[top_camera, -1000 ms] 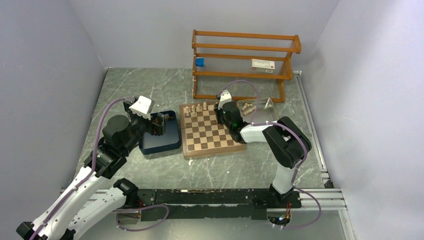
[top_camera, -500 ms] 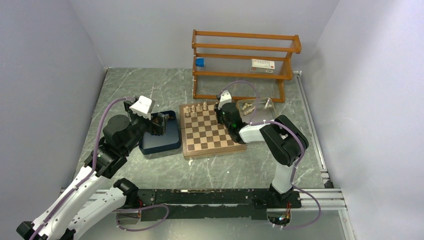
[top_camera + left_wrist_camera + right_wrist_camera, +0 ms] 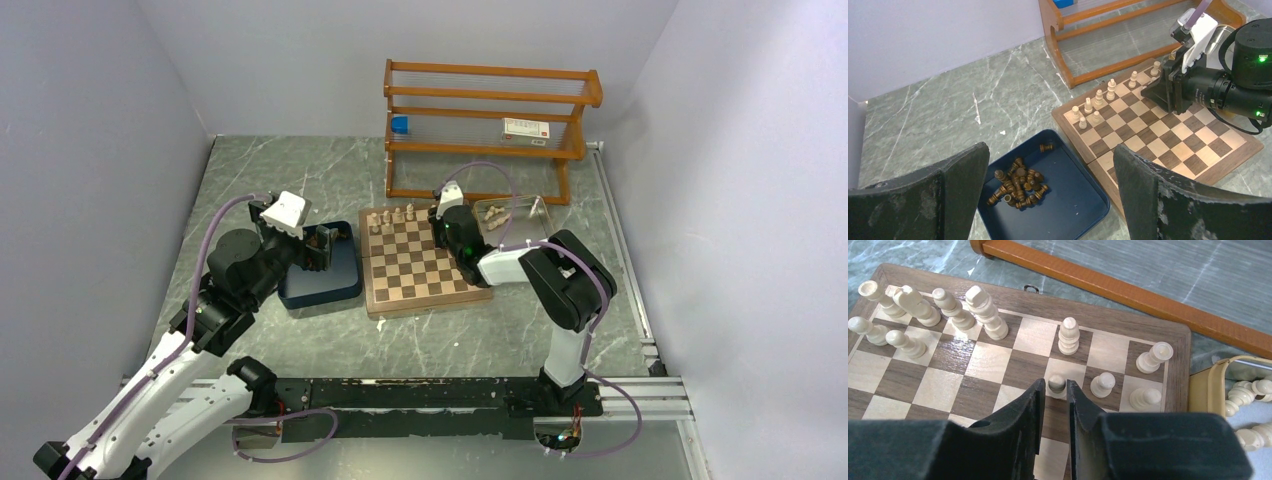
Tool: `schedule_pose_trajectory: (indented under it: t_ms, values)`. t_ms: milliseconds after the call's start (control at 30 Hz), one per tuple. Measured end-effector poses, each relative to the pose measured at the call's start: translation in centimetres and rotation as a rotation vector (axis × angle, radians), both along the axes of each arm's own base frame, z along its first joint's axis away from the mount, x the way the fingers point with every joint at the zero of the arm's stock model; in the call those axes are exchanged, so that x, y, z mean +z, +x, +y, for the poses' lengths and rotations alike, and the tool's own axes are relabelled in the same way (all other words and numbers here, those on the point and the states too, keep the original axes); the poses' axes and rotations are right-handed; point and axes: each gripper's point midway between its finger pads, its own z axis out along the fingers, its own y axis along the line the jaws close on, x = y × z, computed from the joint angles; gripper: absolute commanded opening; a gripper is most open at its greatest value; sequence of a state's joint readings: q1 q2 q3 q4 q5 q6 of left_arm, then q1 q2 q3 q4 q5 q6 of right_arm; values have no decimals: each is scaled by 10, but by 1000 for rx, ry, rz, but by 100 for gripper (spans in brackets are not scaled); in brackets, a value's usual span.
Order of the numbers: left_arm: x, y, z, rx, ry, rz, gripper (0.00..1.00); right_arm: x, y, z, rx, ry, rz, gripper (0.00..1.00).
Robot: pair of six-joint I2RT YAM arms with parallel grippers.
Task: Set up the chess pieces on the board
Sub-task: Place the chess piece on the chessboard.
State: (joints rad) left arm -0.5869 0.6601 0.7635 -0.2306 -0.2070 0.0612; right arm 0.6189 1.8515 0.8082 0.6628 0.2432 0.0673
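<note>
The square wooden chessboard (image 3: 420,272) of tan and brown squares lies mid-way on the grey marbled surface (image 3: 300,170). Pale cream turned pieces (image 3: 983,312) are stood along its far edge.

The chief risk is judged to lie at the small cream pawn (image 3: 1056,382) in the second rank. If the fingers are parted unevenly or lifted at a slant, it could be dragged off its square or toppled. Whether its base is seated flat cannot be told, since the fingers hide it. A second cream pawn (image 3: 1102,384) stands just beside the right-hand finger and could be knocked as the gap widens. The tall cream piece (image 3: 1068,336) behind could be clipped on withdrawal.

The right pincer (image 3: 1056,389) is drawn to a narrow gap, and its dark pads stand loosely at either side of the pawn's head.

The left pincer (image 3: 1050,155) is spread wide and nothing is held in it. It hangs above the dark blue tray (image 3: 1075,202), where the dark brown pieces (image 3: 1018,182) lie heaped on their sides, none yet placed on the board.
</note>
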Motion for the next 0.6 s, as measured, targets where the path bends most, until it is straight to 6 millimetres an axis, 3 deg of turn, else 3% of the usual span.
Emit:
schedule_pose_trajectory:
  t_ms: [600]
  values:
    - [0, 0, -1, -5, 3, -1, 98, 9, 9, 4, -2, -25, 5, 28]
